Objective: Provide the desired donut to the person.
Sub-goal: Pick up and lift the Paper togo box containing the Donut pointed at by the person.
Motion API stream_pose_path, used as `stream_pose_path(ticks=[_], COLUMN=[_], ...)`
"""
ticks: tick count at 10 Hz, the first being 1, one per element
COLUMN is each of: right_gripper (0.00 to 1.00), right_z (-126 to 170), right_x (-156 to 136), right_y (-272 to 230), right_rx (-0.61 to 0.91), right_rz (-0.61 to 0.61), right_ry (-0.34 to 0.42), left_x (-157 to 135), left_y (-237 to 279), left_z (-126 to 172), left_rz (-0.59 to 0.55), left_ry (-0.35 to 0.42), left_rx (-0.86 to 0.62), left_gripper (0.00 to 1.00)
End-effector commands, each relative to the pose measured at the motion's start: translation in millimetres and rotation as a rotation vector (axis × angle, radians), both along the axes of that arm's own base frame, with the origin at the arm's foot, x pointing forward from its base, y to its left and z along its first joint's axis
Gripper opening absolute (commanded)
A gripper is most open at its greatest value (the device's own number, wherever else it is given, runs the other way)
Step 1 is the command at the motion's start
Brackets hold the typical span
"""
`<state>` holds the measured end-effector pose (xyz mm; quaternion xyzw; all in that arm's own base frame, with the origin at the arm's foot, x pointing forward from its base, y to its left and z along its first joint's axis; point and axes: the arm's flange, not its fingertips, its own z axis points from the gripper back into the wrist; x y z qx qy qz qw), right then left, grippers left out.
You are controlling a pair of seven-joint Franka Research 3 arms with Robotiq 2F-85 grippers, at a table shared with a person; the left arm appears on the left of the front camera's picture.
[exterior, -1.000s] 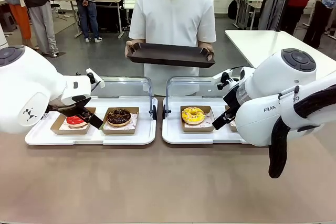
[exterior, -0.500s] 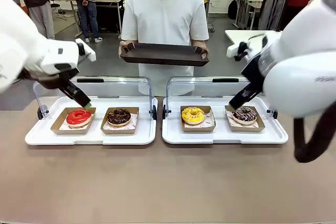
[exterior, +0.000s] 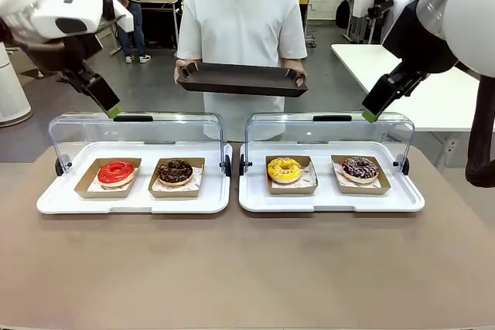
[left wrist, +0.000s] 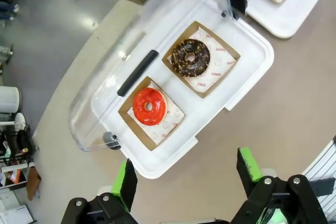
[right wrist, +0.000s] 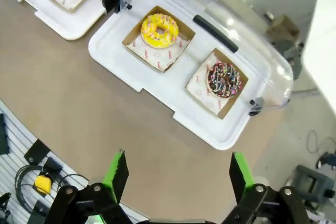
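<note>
Both arms stand high over the table (exterior: 247,268); the left gripper (exterior: 113,110) and the right gripper (exterior: 370,115) point down at a slant, jaws wide apart and empty. Four donuts (red donut (exterior: 116,171), chocolate donut (exterior: 175,171), yellow donut (exterior: 285,168), sprinkled donut (exterior: 360,168)) lie on two white trays (exterior: 131,205). The person (exterior: 241,28) beyond holds a brown tray (exterior: 241,79) level.

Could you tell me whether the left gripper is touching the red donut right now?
Apart. The left wrist view shows the left gripper open and high above the red donut; the front view shows the same gap.
</note>
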<state>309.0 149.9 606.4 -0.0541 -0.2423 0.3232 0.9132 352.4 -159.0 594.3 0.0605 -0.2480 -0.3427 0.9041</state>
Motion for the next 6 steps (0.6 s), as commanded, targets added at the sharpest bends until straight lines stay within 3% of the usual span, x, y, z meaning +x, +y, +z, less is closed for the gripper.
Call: stream_pose_path(ticks=[1,2,6], right_gripper=[1.00,1.00,1.00], right_z=[-21,0,-1], right_x=[8,0,0], right_y=[7,0,3], right_rx=[-0.109,0.000,-0.021], right_rz=[-0.136,0.000,-0.027], right_ry=[-0.075,0.000,-0.018], left_x=[-10,0,-1], left_y=[4,0,1], left_z=[-4,0,2], left_rz=[0.075,0.000,0.011], left_ry=[-0.094,0.000,-0.016], left_rx=[0.009,0.000,-0.004], left_gripper=[1.00,1.00,1.00])
